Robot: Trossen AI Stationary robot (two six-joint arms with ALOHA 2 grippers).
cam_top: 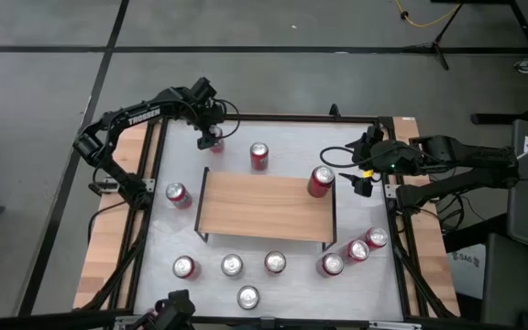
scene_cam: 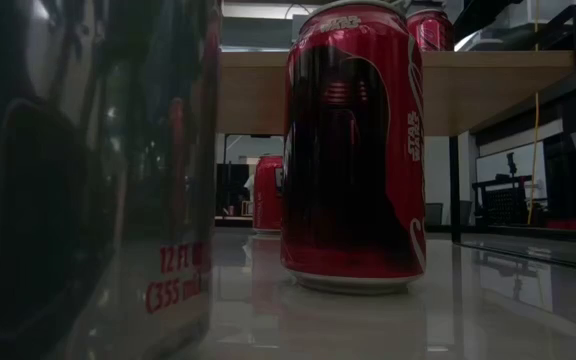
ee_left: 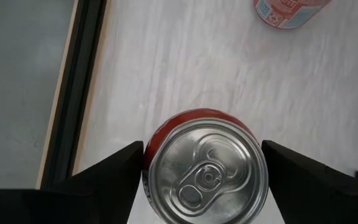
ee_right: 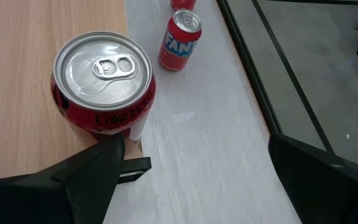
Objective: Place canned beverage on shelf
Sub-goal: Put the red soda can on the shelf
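Upper left of the overhead frame, the left gripper point(cam_top: 211, 137) straddles an upright red can point(ee_left: 205, 163) on the white table point(cam_top: 282, 284); one finger stands on each side, still open, so the can isn't gripped yet. Right of centre, the right gripper point(cam_top: 356, 170) hangs spread wide beside a Coke Zero can point(ee_right: 103, 84) on the shelf point(cam_top: 259, 206) corner.

"Coke ZERO" on shelf can point(ee_right: 102, 84); "STAR WARS" on near can point(scene_cam: 354, 150); "TROSSEN" on left arm point(cam_top: 141, 115).

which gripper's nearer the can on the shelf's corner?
Right. The right gripper sits just beside the can on the shelf; the left gripper brackets another can across the table.
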